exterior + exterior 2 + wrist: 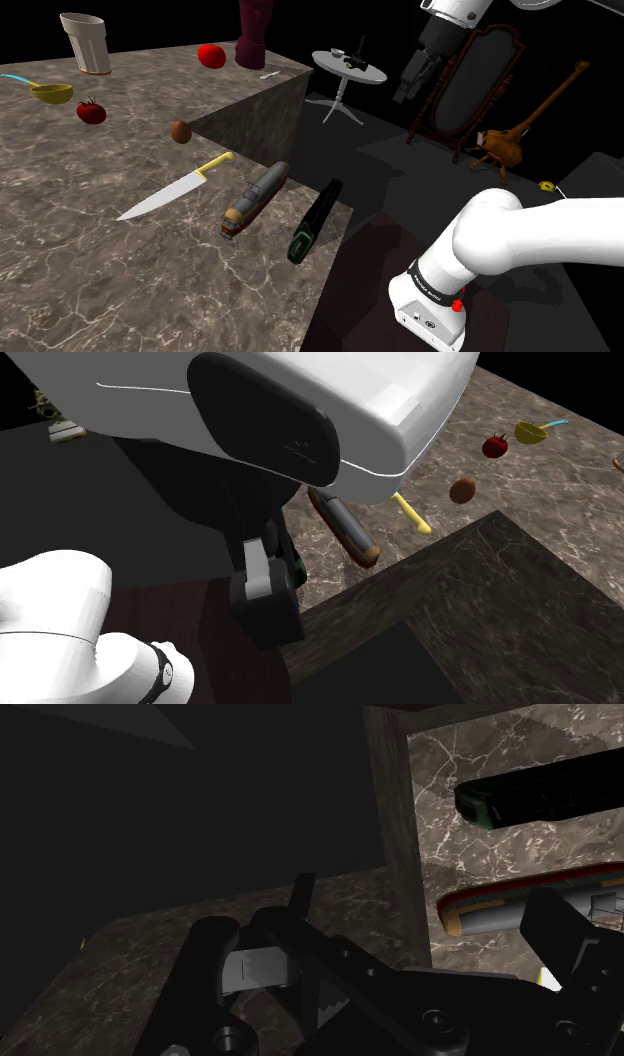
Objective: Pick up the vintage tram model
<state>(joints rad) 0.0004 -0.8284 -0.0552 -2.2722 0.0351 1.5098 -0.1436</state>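
Observation:
The tram model [255, 200] is a long grey body with a red and orange end. It lies on the marble counter [90, 250] near the edge, between a knife [172, 192] and a black-and-green cylinder [315, 222]. My gripper [404, 92] hangs high off the counter, over the dark floor and well apart from the tram. In the second exterior view the gripper [268, 620] is in front of the tram [345, 530], partly behind the white arm. In the wrist view the gripper [380, 934] is open and holds nothing; the tram [500, 902] lies beyond the counter's edge.
Further back on the counter are a brown ball [180, 131], a tomato [91, 111], a yellow ladle [50, 93], a beige cup [85, 42], a red object [210, 55] and a dark red vase [253, 35]. On the floor stand a round white table [348, 70] and a mirror [475, 85].

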